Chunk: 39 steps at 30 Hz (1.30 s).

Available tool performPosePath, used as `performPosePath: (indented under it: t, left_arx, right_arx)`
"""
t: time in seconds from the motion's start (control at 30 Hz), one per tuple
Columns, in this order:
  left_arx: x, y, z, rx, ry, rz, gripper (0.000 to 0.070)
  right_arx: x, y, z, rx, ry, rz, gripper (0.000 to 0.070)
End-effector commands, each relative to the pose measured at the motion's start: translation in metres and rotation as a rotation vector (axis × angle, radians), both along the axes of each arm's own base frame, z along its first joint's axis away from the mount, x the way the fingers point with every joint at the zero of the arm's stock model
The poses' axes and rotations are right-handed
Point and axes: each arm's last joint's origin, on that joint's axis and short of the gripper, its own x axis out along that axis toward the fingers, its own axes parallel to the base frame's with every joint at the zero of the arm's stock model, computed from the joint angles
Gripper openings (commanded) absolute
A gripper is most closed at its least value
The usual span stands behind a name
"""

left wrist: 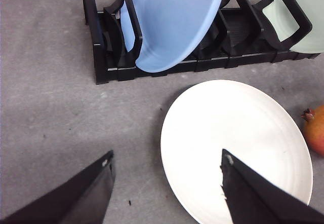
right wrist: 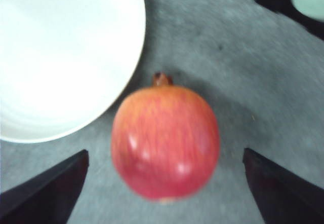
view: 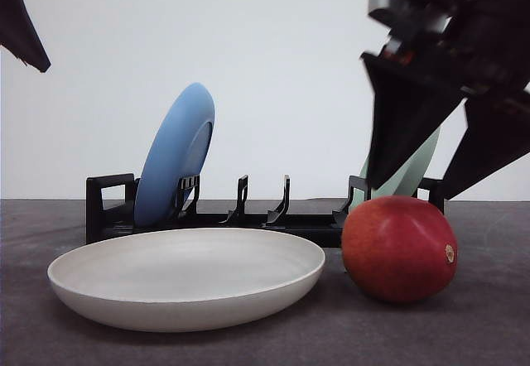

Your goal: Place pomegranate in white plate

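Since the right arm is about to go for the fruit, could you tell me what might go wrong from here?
1. The pomegranate is round and smooth; the open right gripper could squeeze it out or roll it away.
2. It sits close beside the white plate, so a push may knock it against the raised rim.
3. The black rack with its blue plate stands just behind.

No readable text, labels, brands, numbers or signs in any view. Checked the white plate [view: 186, 279], pomegranate [view: 399, 248], blue plate [view: 175, 153], pale green plate [left wrist: 304, 11], black rack [view: 108, 209] and both grippers: all surfaces plain, no markings legible.
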Motion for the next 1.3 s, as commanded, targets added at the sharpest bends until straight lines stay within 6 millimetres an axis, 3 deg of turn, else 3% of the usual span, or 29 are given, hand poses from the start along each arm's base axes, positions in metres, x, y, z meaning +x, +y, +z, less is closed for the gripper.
performPosePath:
  t: [0.0, 0.37, 0.47, 0.57, 0.7, 0.83, 1.03, 1.27]
  left_arx:
    - [0.001, -0.001, 0.002, 0.001, -0.011, -0.010, 0.0390]
    - [0.001, -0.001, 0.002, -0.001, -0.010, -0.008, 0.0389]
    - [0.001, -0.001, 0.002, -0.003, -0.009, -0.006, 0.0389]
    - [0.001, -0.001, 0.002, -0.014, -0.004, 0.003, 0.0389]
    - [0.001, -0.001, 0.002, -0.015, -0.003, 0.004, 0.0389]
    - [0.001, -0.001, 0.002, -0.015, -0.003, 0.004, 0.0389]
    - [0.001, -0.001, 0.002, -0.022, 0.000, 0.009, 0.0389]
    - [0.001, -0.001, 0.002, -0.034, 0.006, 0.019, 0.0389]
  right_arx:
    - [0.006, 0.007, 0.001, -0.005, -0.023, 0.029, 0.0633]
    - [0.020, 0.017, -0.030, -0.060, 0.061, 0.047, 0.0626]
    - [0.021, 0.018, -0.034, -0.069, 0.074, 0.047, 0.0547]
    - [0.021, 0.018, -0.034, -0.068, 0.077, 0.051, 0.0465]
    - [0.020, 0.018, -0.027, -0.092, 0.108, 0.052, 0.0463]
    - [0.022, 0.022, -0.006, -0.114, 0.126, 0.074, 0.0463]
    - [0.026, 0.049, 0.018, -0.106, 0.074, 0.175, 0.0463]
    - [0.038, 0.100, 0.016, -0.095, 0.032, 0.291, 0.0463]
